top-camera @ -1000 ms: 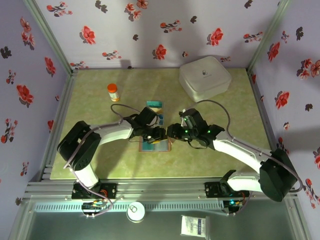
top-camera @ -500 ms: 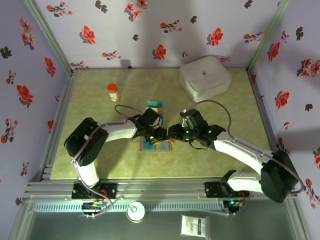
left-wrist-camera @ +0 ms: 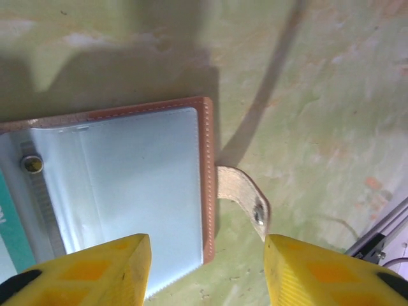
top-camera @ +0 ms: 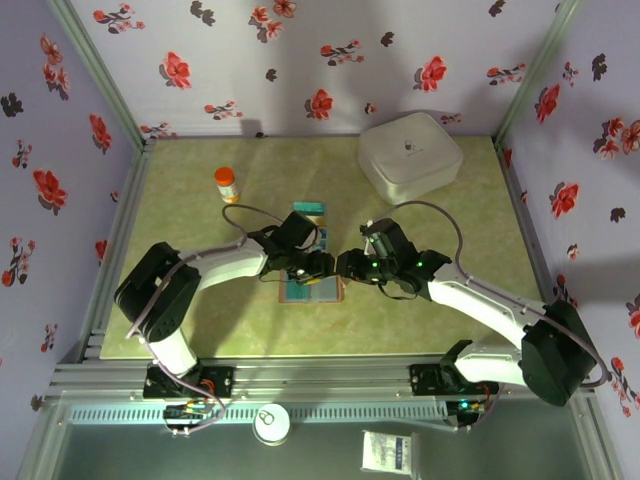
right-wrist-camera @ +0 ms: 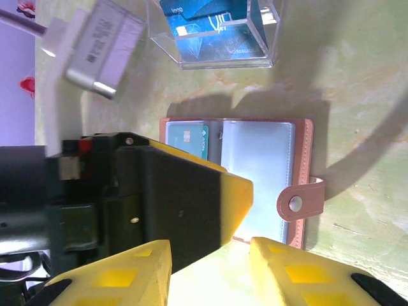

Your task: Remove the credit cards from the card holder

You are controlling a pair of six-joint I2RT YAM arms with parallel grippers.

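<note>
We find the table (top-camera: 180,225) bearing the card holder (top-camera: 318,293), opened flat. Its long axis runs left to right, with the snap tab (left-wrist-camera: 245,199) at its right end. One teal credit card (right-wrist-camera: 188,137) sits in its left half.

The left gripper (left-wrist-camera: 207,271), jaws apart and empty, hovers over the right half, so the card lies to its left. The right gripper (right-wrist-camera: 210,274), also apart and empty, hangs higher, farther from the card.

Soft, even light from above; broad dark shadows cross the green table (left-wrist-camera: 331,95). The wallet (right-wrist-camera: 268,172) looks sharp, slightly shiny; the near yellow fingers (left-wrist-camera: 95,268) blur.
</note>
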